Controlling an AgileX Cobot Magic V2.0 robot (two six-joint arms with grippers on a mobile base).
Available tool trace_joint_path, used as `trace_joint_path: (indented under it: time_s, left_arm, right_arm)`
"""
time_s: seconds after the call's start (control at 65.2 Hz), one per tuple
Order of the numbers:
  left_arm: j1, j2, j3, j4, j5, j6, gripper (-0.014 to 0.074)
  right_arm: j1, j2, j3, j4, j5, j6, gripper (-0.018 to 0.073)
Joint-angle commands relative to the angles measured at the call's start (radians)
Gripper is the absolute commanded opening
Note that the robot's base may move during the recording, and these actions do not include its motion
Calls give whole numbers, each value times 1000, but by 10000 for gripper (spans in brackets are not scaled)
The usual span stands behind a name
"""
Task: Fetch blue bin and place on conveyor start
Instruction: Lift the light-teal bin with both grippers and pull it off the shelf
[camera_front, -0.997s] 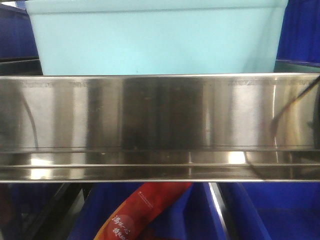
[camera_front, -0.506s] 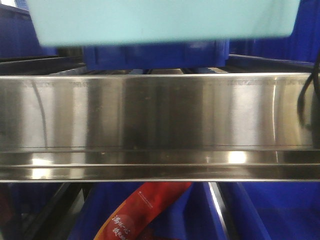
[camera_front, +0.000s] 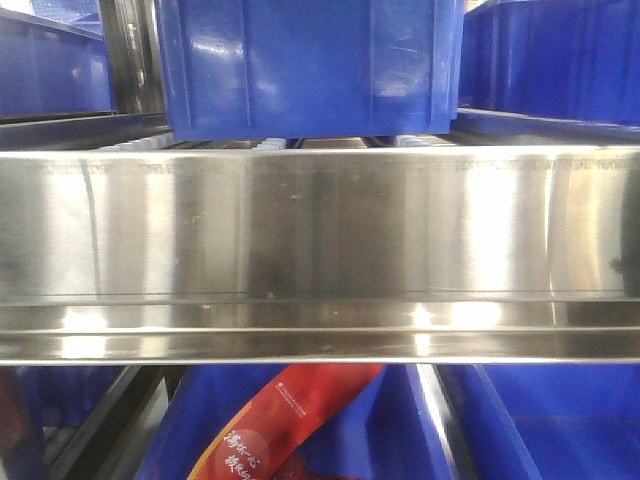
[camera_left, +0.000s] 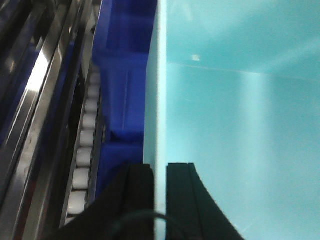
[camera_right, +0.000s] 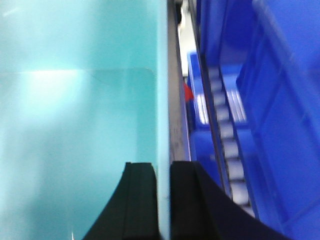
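The pale aqua blue bin (camera_left: 240, 125) fills the right of the left wrist view, where my left gripper (camera_left: 160, 172) is shut on its left wall, one black finger on each side of the rim. Its inside (camera_right: 75, 130) fills the left of the right wrist view, and my right gripper (camera_right: 164, 172) is shut on its right wall the same way. The bin does not show in the front view, having risen out of its top edge. The conveyor start is out of view.
A shiny steel rack beam (camera_front: 320, 250) spans the front view. Dark blue ribbed crates (camera_front: 310, 65) stand behind it and more below (camera_front: 540, 420), beside a red packet (camera_front: 290, 410). White roller tracks (camera_left: 82, 155) and dark blue crates (camera_right: 280, 110) flank the bin.
The aqua bin rose from resting behind the steel beam until it left the top of the front view, uncovering the dark blue crate behind it.
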Motion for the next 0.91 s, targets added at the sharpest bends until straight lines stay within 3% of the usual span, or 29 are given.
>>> trace_joint_path:
  time_s: [0.0,0.89]
  left_arm:
    - [-8,-20,-25,6,-2,12,-111]
    - [-8,-23,-71,27,-26,14,-111]
  right_arm:
    - [0,-14,-29,-31,-19,-2,-153]
    - [0,-14,-77,-31,-34,-25,-153]
